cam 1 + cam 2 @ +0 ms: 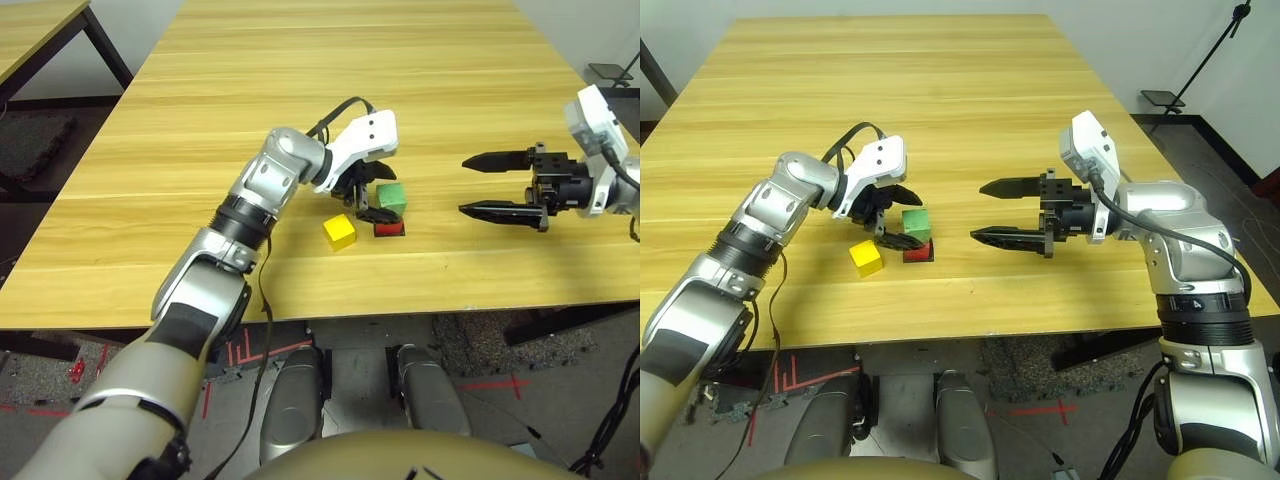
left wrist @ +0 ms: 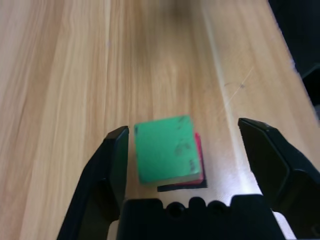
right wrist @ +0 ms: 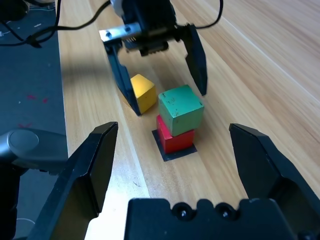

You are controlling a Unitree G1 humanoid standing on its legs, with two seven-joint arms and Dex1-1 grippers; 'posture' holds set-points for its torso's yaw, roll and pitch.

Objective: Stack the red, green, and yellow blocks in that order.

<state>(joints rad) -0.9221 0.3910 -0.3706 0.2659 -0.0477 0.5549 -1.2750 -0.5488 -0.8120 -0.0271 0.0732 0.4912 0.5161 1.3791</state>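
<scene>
Where the wooden surface [image 1: 970,120] comes nearest the robot, the yellow block [image 1: 866,257] sits alone on the bare grain, just beside the stack and apart from it: a small plain matte cube, sharp-edged, equal in size to the other two

Item, red block [image 3: 175,139]: bottom of the stack, resting on a flat black square patch [image 3: 175,153] whose edge shows around its base

Item, green block [image 3: 181,109]: on top of the red block, turned slightly askew so its corners overhang; a few dark scuffs mark its upper face

Item, left gripper [image 2: 182,150]: fingers spread wide, one to each side of the green block with a gap on both sides, pinching nothing

Item, right gripper [image 1: 995,212]: farther toward the right side, well apart from the blocks, fingers spread wide and empty, pointed toward the stack

Handling, as judged: the cubes look light, rigid and not fragile; matte faces should give the fingers fair friction. The yellow block, not yet stacked, is best taken by two opposite flat side faces, low enough to leave its underside free for setting down. The askew green block offers a skewed landing face, so a firm push could topple the stack; a gentle, centred placement seems called for

Materials: pale varnished plank surface with lengthwise grain; black fingers, tapering to blunt tips
</scene>
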